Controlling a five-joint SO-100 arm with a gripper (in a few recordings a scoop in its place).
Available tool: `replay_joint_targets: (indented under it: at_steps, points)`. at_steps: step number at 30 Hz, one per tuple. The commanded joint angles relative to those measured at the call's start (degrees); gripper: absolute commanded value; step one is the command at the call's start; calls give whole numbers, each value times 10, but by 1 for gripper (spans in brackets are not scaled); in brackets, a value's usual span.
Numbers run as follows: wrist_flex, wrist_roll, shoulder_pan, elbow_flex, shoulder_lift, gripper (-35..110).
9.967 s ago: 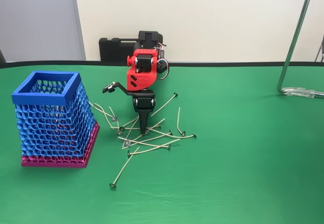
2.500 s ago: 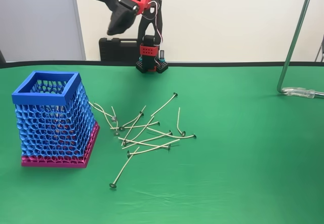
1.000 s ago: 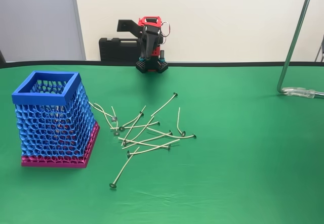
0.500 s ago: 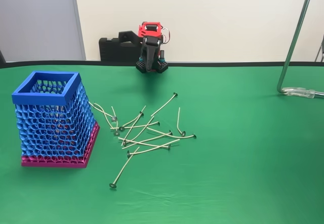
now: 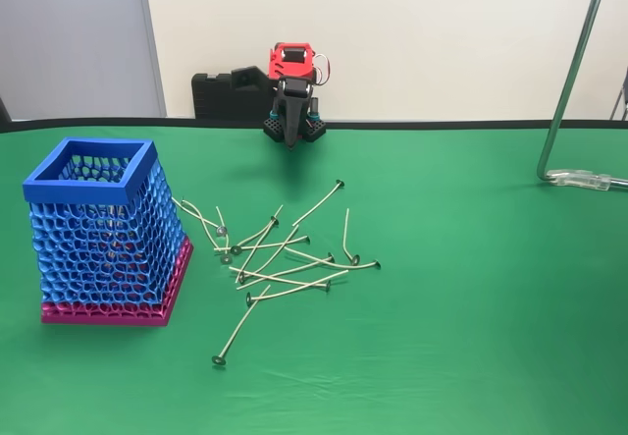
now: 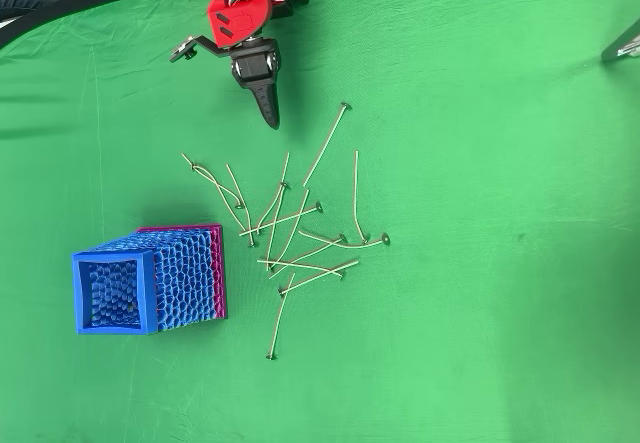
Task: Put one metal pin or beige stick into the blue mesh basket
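The blue mesh basket (image 5: 90, 182) stands upright on its magenta base at the left of the green table; from overhead its square rim (image 6: 114, 255) shows at lower left. Several thin metal pins (image 5: 285, 261) lie crossed in a loose pile to the right of the basket, also seen from above (image 6: 300, 235). My red and black gripper (image 6: 226, 87) sits at the back of the table, well behind the pile. Its black fixed finger (image 5: 291, 133) points down at the cloth and the other jaw sticks out to the left. It is open with nothing in it.
A black case (image 5: 218, 95) lies behind the arm's base against the wall. A bent metal stand (image 5: 575, 70) rises at the right, and its foot (image 6: 623, 43) rests on the cloth. Open green cloth surrounds the pile in front and to the right.
The arm stood over the pin pile, then swung up high, and has now folded down at the back. The gripper's tip is now higher above the cloth than it was over the pile. The pins and basket have not moved.
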State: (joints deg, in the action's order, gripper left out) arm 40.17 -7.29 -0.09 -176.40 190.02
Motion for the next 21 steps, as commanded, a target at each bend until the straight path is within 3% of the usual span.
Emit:
replay_joint_targets:
  at_steps: [1, 21]
  points:
    - [14, 0, -4, -3, 4, 1]
    - [78, 5, 1, -3, 0, 1]
